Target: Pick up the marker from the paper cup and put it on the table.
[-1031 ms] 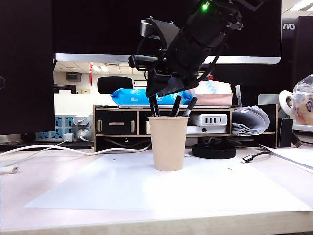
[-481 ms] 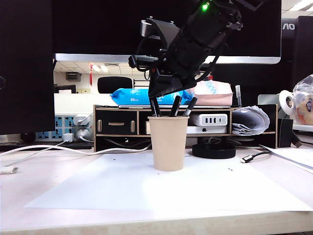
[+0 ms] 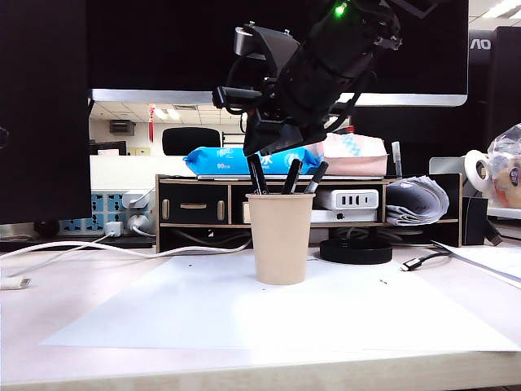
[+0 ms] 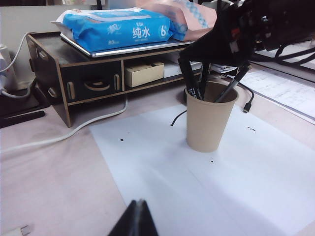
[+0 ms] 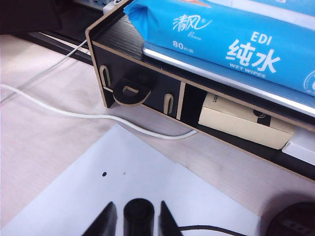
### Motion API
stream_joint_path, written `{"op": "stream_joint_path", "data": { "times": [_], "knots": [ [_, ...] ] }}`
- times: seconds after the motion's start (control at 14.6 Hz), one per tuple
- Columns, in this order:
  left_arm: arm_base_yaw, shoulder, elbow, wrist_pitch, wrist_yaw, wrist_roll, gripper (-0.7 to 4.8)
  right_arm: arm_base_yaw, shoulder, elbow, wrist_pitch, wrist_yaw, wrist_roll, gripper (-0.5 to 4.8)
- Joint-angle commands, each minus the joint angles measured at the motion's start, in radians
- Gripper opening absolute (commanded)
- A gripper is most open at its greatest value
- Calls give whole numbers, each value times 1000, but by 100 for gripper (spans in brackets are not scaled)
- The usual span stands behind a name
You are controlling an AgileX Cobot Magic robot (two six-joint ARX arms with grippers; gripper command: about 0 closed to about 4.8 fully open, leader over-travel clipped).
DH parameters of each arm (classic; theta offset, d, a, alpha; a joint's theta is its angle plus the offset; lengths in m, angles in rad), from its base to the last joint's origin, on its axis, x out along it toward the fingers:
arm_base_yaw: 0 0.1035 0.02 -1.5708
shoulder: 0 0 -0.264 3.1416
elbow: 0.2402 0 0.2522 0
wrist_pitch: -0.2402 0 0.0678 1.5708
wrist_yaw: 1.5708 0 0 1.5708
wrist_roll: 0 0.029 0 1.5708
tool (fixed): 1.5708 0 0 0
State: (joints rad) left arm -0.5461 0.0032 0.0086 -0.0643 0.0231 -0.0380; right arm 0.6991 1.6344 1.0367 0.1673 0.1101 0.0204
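Right hand is positioned above the tan paper cup, fingers flanking the slim black marker; grip undetermined. Two other black markers crowd it. Left hand is seen closed, well clear.

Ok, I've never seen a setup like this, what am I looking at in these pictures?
It's a two-armed robot at a desk. One picture is from a camera facing the table; the other two are from cameras on the wrists. On the table, a paper cup stands on a white paper sheet and holds black markers; a black drawer shelf sits behind. The right gripper hangs over the cup, fingers either side of one marker top with slim gaps, so nothing is held. The left gripper is shut, empty, away from the cup.
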Motion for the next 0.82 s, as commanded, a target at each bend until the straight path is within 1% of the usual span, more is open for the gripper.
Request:
{"op": "stream_joint_path", "data": {
  "times": [0.07, 0.14, 0.48, 0.55, 0.62, 0.82],
  "knots": [
    [0, 0, 1, 13, 0, 1, -4, 2, 14, 4, 17, 3, 3, 143],
    [0, 0, 1, 13, 0, 1, -4, 3, 20, 4, 17, 3, 3, 151],
    [0, 0, 1, 13, 0, 1, -4, 2, 26, 4, 28, 8, 6, 148],
    [0, 0, 1, 13, 0, 1, -4, 2, 26, 4, 30, 8, 6, 133],
    [0, 0, 1, 13, 0, 1, -4, 2, 26, 4, 47, 19, 6, 93],
    [0, 0, 1, 13, 0, 1, -5, 2, 26, 4, 55, 23, 6, 93]
  ]
}}
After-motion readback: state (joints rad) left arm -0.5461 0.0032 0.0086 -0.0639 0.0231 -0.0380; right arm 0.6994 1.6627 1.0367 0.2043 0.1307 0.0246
